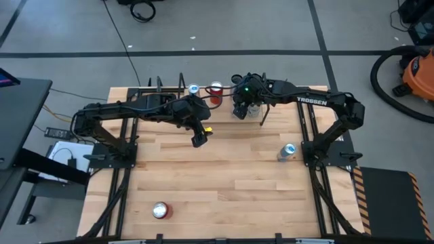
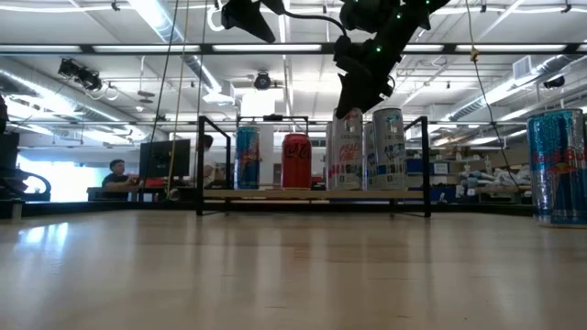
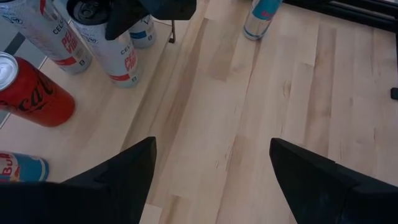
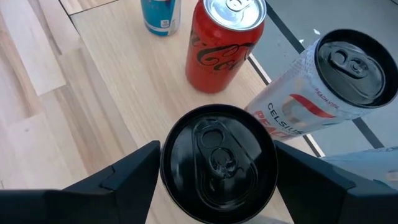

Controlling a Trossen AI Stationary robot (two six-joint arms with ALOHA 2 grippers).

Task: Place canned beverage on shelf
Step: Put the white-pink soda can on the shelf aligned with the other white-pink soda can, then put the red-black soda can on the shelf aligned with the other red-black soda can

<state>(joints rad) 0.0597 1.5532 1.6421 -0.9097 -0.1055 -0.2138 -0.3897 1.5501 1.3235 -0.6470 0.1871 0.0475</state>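
The shelf (image 2: 312, 194) stands at the table's far edge and carries a blue can (image 2: 247, 158), a red can (image 2: 295, 160) and white cans (image 2: 389, 148). One white canned beverage with a black top (image 4: 217, 162) stands upright on the shelf's planks (image 4: 118, 81). My right gripper (image 4: 217, 146) is over it, open, with one finger on each side of the can's top. My left gripper (image 3: 211, 149) hangs open over the middle of the table (image 1: 199, 141), with nothing between its fingers. My right gripper comes at the black-topped can from above, slanting down, with its fingers (image 4: 134, 165) close beside the can's upper wall. I cannot tell whether they touch it. The can stands on its base on the shelf.
A slim blue-and-silver can (image 1: 288, 151) stands on the table near the right arm's base. A red can (image 1: 161, 211) stands near the front left. The shelf's thin black corner rods (image 2: 200, 165) rise beside the cans. Bare wood lies between the shelf and the front edge.
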